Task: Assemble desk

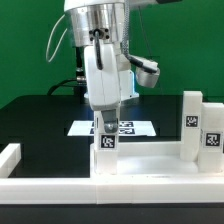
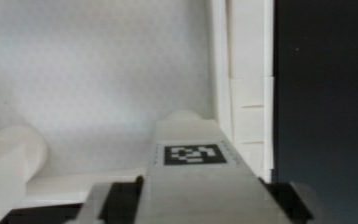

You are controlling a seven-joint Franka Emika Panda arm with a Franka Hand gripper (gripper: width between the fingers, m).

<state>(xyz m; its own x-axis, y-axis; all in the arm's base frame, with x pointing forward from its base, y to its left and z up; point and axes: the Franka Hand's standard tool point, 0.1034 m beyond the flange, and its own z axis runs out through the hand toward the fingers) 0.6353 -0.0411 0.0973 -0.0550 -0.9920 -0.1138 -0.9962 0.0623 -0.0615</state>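
Claw [image 1: 106, 128] clamped on a square white plastic leg [image 1: 106, 138], tag facing us, frame centre over the matte black tabletop [image 1: 40, 120]. We can't see the fingertips clearly; desk tray [image 1: 120, 180] cropped at right.

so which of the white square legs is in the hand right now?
The white square tagged leg standing upright between the hand fingers, at the exterior view's centre. The other two legs stand free at the right.
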